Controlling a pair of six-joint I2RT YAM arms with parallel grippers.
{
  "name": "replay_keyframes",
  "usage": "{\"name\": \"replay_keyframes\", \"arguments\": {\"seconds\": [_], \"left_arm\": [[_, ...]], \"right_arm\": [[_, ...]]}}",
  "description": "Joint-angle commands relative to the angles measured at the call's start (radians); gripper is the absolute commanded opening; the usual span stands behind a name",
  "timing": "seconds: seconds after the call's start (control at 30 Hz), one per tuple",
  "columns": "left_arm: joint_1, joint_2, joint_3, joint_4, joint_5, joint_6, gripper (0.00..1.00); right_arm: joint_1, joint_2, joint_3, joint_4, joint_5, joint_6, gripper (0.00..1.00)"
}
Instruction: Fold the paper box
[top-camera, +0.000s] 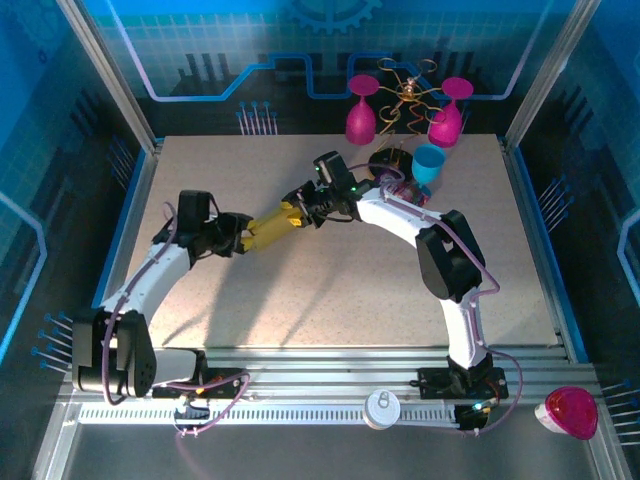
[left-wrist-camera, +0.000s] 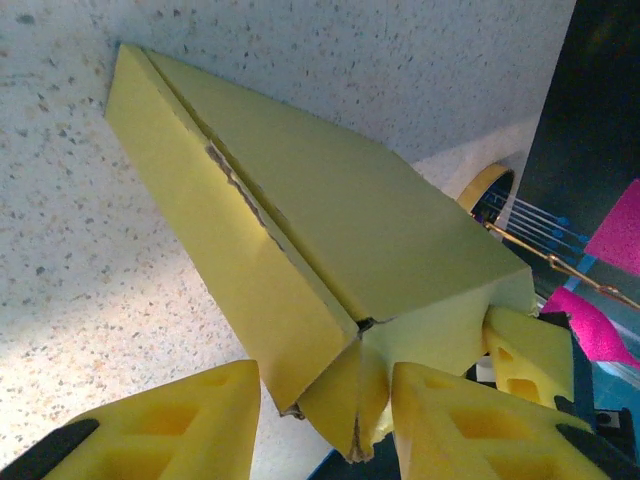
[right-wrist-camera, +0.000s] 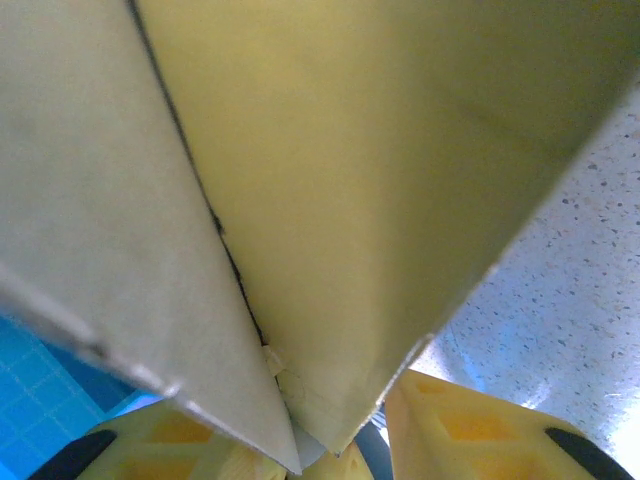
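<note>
Fingers of my left gripper (left-wrist-camera: 330, 425) pinch one corner of the paper box (left-wrist-camera: 330, 220); my right gripper (right-wrist-camera: 325, 445) clamps the opposite end (box mostly closed), around the middle of the table (top-camera: 330, 300).

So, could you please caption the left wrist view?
Left pincer holding the near corner of the folded yellow paper box.

No word, label, number or brand can be read anywhere: the box (left-wrist-camera: 380, 220) shows plain yellow faces, and the blue wall (top-camera: 200, 40) behind the counter (top-camera: 330, 290) carries only drawn lines and a gear figure.
</note>
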Motion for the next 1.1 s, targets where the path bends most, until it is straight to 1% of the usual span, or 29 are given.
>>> {"name": "replay_keyframes", "arguments": {"seconds": [0.0, 0.17, 0.3, 0.6, 0.77, 1.07], "left_arm": [[0.023, -0.034, -0.03, 0.042, -0.002, -0.052, 0.38], [0.035, -0.075, -0.09, 0.13, -0.014, -0.123, 0.36], [0.035, -0.092, -0.12, 0.206, 0.001, -0.168, 0.34], [0.033, -0.121, -0.159, 0.256, 0.037, -0.205, 0.35], [0.033, -0.131, -0.179, 0.24, 0.037, -0.208, 0.34], [0.033, -0.086, -0.178, 0.259, 0.036, -0.207, 0.33]], "right_arm": [[0.005, 0.03, 0.01, -0.021, -0.009, 0.008, 0.35], [0.004, 0.036, 0.014, -0.017, -0.009, 0.014, 0.35], [0.004, 0.042, 0.018, -0.016, -0.011, 0.015, 0.35], [0.003, 0.057, 0.036, -0.016, -0.014, 0.019, 0.35], [0.003, 0.062, 0.044, -0.019, -0.016, 0.019, 0.34], [0.002, 0.063, 0.038, -0.016, -0.015, 0.02, 0.33]]}}
